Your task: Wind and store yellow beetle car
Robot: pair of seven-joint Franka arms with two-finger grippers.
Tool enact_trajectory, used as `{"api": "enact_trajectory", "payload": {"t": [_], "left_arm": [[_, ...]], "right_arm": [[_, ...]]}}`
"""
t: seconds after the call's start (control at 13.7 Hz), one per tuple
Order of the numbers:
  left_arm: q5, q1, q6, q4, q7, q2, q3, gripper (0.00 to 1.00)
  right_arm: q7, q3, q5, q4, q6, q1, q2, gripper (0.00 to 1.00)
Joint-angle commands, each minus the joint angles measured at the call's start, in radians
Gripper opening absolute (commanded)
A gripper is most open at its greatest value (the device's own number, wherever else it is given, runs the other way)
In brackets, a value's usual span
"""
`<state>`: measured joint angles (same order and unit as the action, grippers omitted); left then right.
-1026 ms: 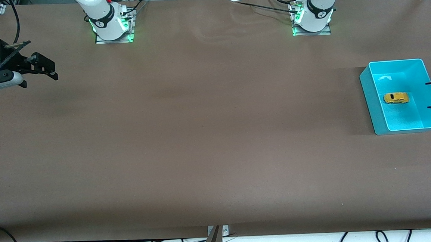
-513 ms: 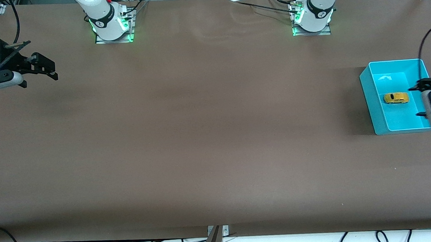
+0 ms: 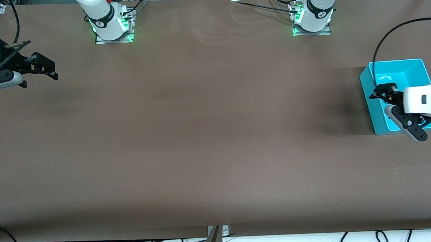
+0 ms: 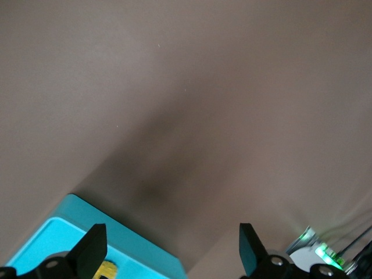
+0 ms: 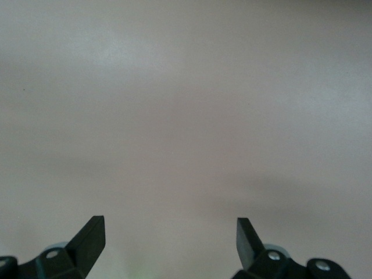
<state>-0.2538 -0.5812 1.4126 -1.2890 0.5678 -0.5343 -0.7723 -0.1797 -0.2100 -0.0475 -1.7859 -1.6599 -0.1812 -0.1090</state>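
A brown table (image 3: 201, 136). At three o'clock, the left gripper (image 3: 384, 96), fingers wide apart and holding nothing, hangs over a teal bin (image 3: 367, 89). The yellow car (image 4: 106, 269) lies inside, just under the fingers: either stored already or awaiting pickup for winding. At ten o'clock, the right gripper (image 3: 38, 70) waits, spread wide.

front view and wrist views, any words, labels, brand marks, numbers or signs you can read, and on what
None can be read in any view.
Round dark mark on the left arm base: too small to read.
Round dark mark on the right arm base: too small to read.
White mark on the floor of the turquoise bin: a shape, not legible text.
Yellow beetle car: only a sliver shows, no text.
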Motion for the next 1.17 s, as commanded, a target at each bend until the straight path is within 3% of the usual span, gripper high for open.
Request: {"api": "enact_trajectory", "payload": {"t": [0.0,0.15,0.22,0.44,0.59,0.73,1.1], "left_arm": [[0.04,0.111,-0.001,-0.042,-0.124,0.117,0.12,1.0],[0.163,0.287,0.079,-0.097,-0.245,0.215,0.369,1.0],[0.248,0.344,0.141,-0.174,-0.271,0.268,0.46,1.0],[0.277,0.467,0.345,-0.392,-0.288,0.42,0.609,1.0],[0.275,0.509,0.426,-0.476,-0.414,0.491,0.656,1.0],[0.274,0.512,0.445,-0.518,-0.521,0.545,0.656,1.0],[0.281,0.491,0.393,-0.489,-0.583,0.547,0.659,1.0]], "right_arm": [[-0.018,0.001,-0.002,-0.003,0.0,-0.001,-0.006,1.0],[-0.018,0.001,-0.002,-0.003,0.0,-0.001,-0.006,1.0],[-0.018,0.001,-0.002,-0.003,0.0,-0.001,-0.006,1.0],[-0.018,0.001,-0.002,-0.003,0.0,-0.001,-0.006,1.0],[-0.018,0.001,-0.002,-0.003,0.0,-0.001,-0.006,1.0],[-0.018,0.001,-0.002,-0.003,0.0,-0.001,-0.006,1.0],[-0.018,0.001,-0.002,-0.003,0.0,-0.001,-0.006,1.0]]}}
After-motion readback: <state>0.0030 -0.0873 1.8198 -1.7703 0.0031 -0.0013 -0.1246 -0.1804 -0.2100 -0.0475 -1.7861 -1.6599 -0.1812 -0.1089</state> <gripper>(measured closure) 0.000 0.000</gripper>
